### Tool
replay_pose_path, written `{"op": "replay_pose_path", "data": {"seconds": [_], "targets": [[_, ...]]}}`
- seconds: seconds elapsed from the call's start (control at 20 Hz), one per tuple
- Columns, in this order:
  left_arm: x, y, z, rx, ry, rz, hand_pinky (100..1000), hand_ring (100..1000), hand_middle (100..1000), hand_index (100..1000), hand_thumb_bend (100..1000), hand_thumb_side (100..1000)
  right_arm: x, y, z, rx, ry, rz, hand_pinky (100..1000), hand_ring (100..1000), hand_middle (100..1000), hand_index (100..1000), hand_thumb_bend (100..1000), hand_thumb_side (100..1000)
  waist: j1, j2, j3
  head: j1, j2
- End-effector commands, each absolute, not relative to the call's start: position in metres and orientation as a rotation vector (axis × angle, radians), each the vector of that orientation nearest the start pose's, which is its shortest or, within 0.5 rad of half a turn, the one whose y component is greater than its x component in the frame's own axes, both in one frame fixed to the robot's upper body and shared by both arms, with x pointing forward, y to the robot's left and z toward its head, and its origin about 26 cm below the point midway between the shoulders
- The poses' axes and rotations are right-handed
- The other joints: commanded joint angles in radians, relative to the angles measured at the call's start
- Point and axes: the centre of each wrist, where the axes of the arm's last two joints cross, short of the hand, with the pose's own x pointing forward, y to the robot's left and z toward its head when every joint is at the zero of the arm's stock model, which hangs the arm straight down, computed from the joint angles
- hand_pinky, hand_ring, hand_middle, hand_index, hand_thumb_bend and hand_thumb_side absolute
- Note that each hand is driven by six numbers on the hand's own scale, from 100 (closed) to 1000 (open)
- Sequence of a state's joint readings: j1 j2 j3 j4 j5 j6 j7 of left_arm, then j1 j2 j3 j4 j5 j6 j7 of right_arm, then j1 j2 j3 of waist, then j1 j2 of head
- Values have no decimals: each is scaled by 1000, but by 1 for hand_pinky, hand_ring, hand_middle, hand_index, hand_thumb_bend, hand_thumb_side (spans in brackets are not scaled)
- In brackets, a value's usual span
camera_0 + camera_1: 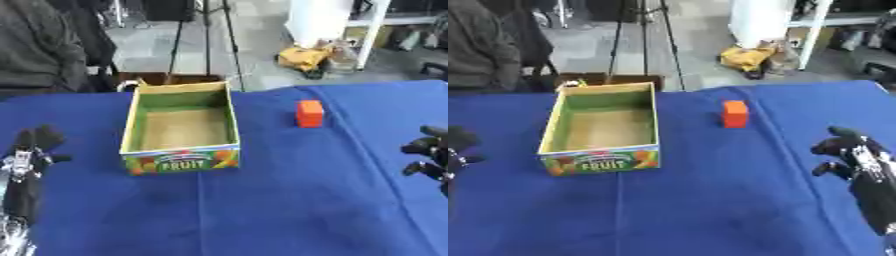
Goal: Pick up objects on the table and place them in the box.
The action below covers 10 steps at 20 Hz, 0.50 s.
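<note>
Left eye view: an open cardboard box (pixel 181 127) with green inner walls and a "FRUIT" label stands on the blue tablecloth (pixel 289 200). A small orange block (pixel 309 113) lies to its right, apart from it. The black left hand (pixel 33 145) rests at the left edge, fingers relaxed, holding nothing.

Right eye view: the black right hand (pixel 852 152) rests near the right edge, fingers loosely spread and empty, well apart from the orange block, which lies farther back and to the hand's left.

Blue cloth (pixel 289 200) covers the table across the lower two thirds of the frame, with creases running through it. Upper middle: black tripod legs (pixel 206 37) on a grey floor (pixel 262 50). Upper right: white cabinet or post (pixel 319 20), and a yellow bundle (pixel 304 57) lying on the floor below it. Upper left: a dark-clothed person (pixel 39 50) at the far table edge, touching nothing.
</note>
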<state>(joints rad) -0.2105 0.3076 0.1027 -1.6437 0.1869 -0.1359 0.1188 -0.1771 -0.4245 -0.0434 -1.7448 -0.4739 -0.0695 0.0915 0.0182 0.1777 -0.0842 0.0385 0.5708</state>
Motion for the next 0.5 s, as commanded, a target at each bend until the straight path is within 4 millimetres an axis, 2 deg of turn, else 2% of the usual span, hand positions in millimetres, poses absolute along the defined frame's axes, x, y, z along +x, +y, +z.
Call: {"op": "replay_pose_path", "data": {"seconds": [0.05,0.35,0.5], "targets": [[325,323,106,196,-2039,18,627,774,680,802,753,809,312,-329,136,167,-2017,154,481,697,597,790,100,549,-2,-13,1,-2,-8],[325,323,107,192,-2040,15,627,774,680,802,752,809,313,-334,143,143,-2029,181,479,700,597,793,100,545,-2,-12,8,-3,-11],[326,321,107,179,-2042,6,626,774,680,802,752,808,317,-343,158,96,-2048,248,477,703,599,798,100,538,-1,-10,21,-11,-13]]}}
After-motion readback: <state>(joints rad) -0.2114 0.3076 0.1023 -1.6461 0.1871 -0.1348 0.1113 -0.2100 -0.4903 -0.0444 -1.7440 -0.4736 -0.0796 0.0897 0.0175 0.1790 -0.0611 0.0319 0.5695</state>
